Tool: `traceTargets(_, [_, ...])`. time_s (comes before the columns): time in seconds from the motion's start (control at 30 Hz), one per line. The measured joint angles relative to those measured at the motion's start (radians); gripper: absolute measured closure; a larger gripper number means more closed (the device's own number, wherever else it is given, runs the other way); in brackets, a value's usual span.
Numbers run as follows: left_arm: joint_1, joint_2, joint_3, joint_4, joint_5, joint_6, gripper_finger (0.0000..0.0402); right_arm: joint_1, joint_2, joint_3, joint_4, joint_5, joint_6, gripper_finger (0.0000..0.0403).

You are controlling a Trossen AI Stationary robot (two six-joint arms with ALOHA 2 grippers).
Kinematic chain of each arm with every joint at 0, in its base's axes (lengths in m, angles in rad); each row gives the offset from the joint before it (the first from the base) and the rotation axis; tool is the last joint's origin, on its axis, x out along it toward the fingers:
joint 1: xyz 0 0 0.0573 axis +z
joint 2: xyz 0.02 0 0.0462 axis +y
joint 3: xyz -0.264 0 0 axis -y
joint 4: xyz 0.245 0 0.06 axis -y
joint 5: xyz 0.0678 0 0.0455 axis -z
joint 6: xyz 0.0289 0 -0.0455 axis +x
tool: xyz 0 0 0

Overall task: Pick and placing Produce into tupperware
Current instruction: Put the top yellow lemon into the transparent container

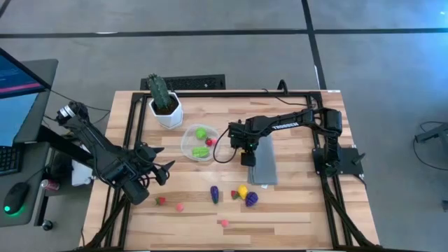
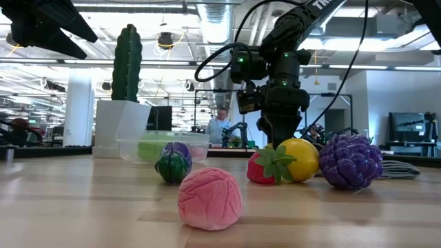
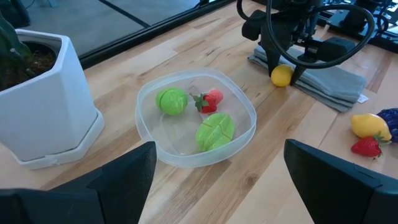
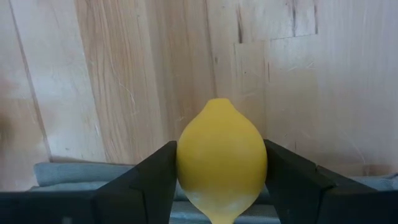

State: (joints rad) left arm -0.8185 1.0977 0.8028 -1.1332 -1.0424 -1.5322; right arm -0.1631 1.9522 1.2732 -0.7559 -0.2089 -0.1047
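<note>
at the table's centre, the right gripper (image 4: 222, 180) pinches a yellow lemon (image 4: 222, 158) over the grey cloth's (image 1: 264, 166) left edge, just right of the tupperware (image 1: 197, 143), which holds four pieces. near the left edge, the left gripper (image 1: 162, 172) hovers, fingers spread.

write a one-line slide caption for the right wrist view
Right gripper clamped on a yellow toy lemon, held over the wooden table beside the grey cloth.
</note>
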Motion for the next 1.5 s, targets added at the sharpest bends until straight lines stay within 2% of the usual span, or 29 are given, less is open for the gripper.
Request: traceTargets(1.5, [0.000,0.000,0.000,-0.001,0.000,0.003,0.0058,0.000,0.000,0.000,0.000,-0.003,-0.001,0.0163])
